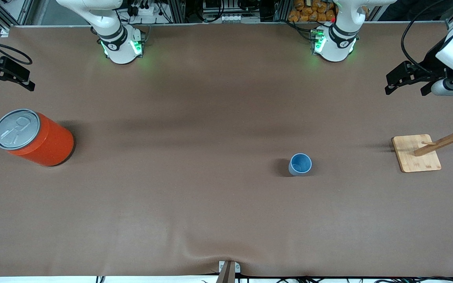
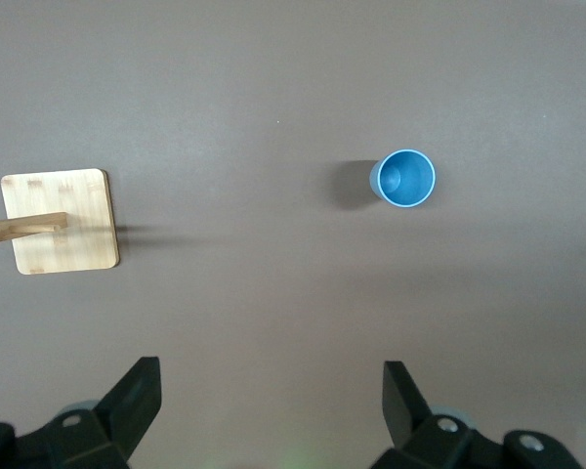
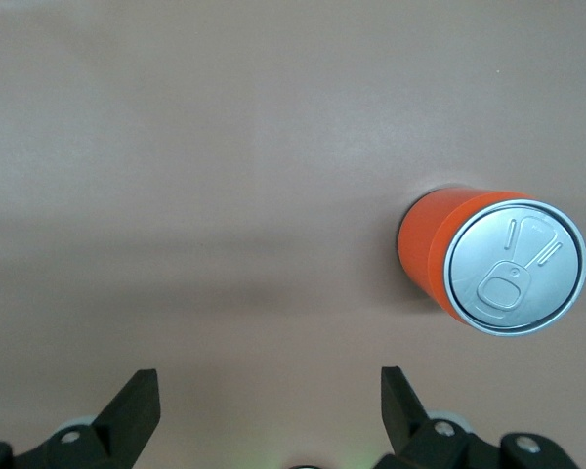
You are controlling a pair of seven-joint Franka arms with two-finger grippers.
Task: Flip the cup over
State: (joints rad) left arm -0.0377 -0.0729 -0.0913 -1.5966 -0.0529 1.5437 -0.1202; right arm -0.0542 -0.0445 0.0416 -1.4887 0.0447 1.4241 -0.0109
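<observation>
The small light-blue cup [image 1: 300,164] stands upright on the brown cloth with its mouth up and its darker blue inside showing. It also shows in the left wrist view [image 2: 405,179]. My left gripper [image 1: 405,85] hangs open and empty over the left arm's end of the table, well apart from the cup; its jaws [image 2: 271,376] stand wide over bare cloth. My right gripper [image 1: 11,82] hangs open and empty over the right arm's end of the table, its jaws [image 3: 271,381] wide over bare cloth.
A large orange can [image 1: 37,137] with a grey pull-tab lid stands at the right arm's end, and shows in the right wrist view [image 3: 474,256]. A wooden peg rack on a square base [image 1: 416,152] stands at the left arm's end, seen in the left wrist view [image 2: 61,221].
</observation>
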